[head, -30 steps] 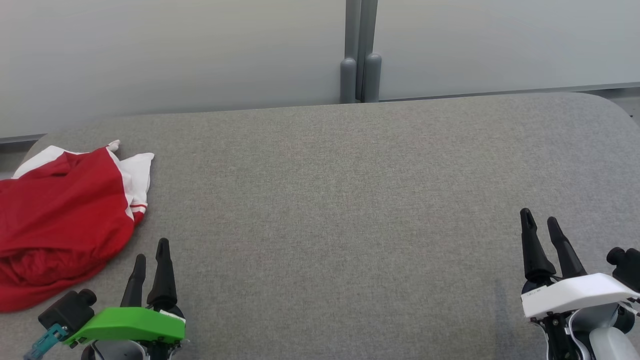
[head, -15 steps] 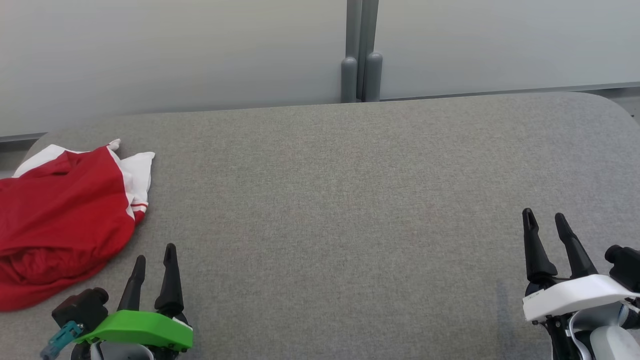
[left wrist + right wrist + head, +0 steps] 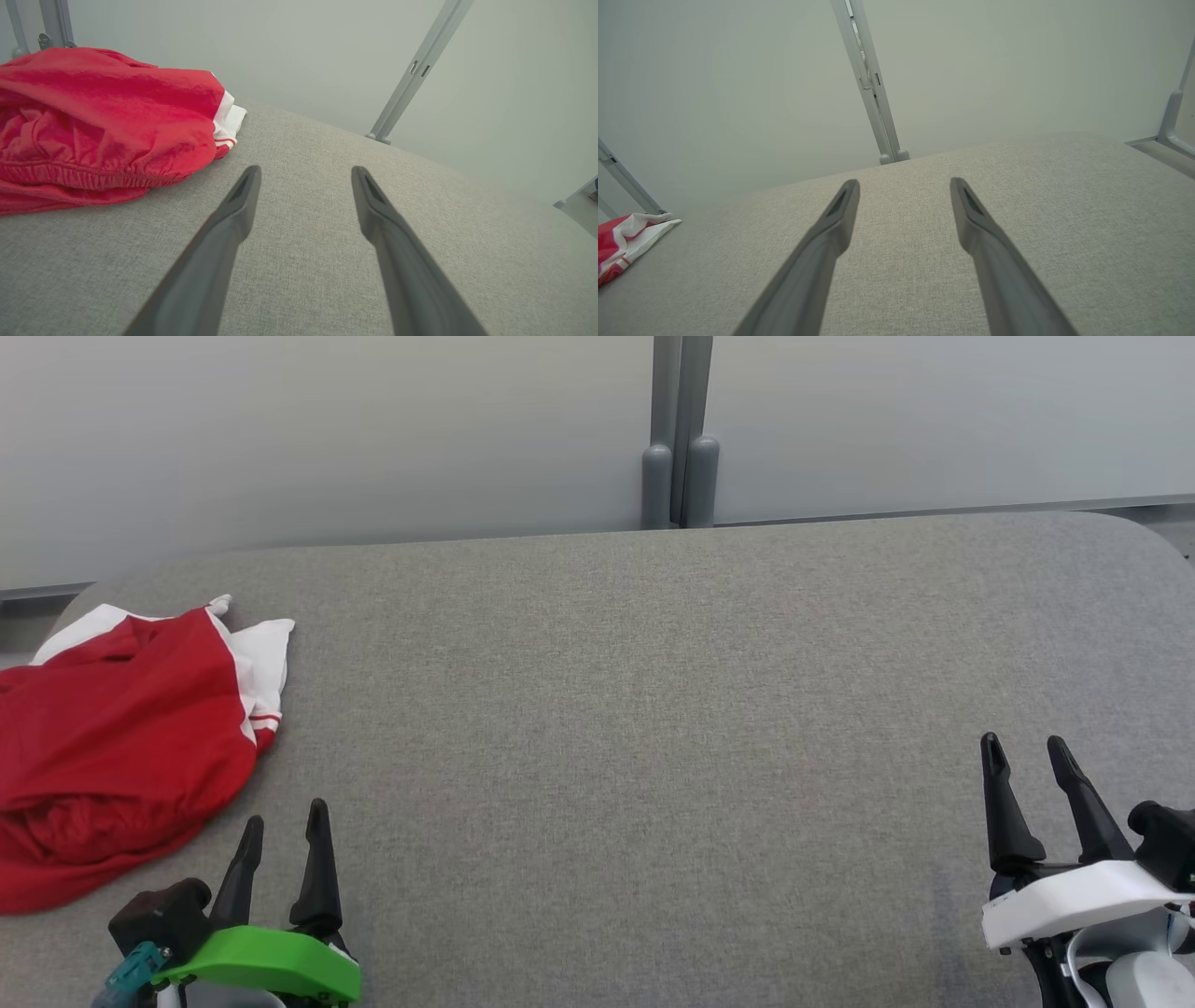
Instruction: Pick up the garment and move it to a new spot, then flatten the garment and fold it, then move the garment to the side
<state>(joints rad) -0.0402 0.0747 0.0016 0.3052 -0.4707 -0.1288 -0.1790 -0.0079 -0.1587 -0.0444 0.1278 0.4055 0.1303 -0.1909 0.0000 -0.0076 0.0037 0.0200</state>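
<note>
In the head view, the red garment (image 3: 121, 747) with white trim lies in a crumpled heap at the left end of the grey cloth-covered bench (image 3: 635, 709), and its left part runs past the edge of the picture. The left claw (image 3: 286, 812), under a green cover, sits at the near left with its two dark fingers spread. It is open, close to the right of the garment's near edge but apart from it. The right claw (image 3: 1023, 741), under a white cover, sits at the near right, also open, well apart from the garment. Behind the bench stands a pale wall (image 3: 327, 439) with a grey post (image 3: 680, 429) at its middle. In the left wrist view, the left claw (image 3: 306, 169) points along the bench (image 3: 303, 280) with its fingers wide apart and bare fabric between them. The garment (image 3: 103, 116) is bunched ahead and to the left, its gathered red hem facing the camera and a white striped edge at its right side. In the right wrist view, the right claw (image 3: 904, 182) is likewise spread open over bare bench (image 3: 1064, 210). A small red and white corner of the garment (image 3: 621, 238) shows at the far left edge, and the post (image 3: 868, 79) rises beyond the fingers.
</note>
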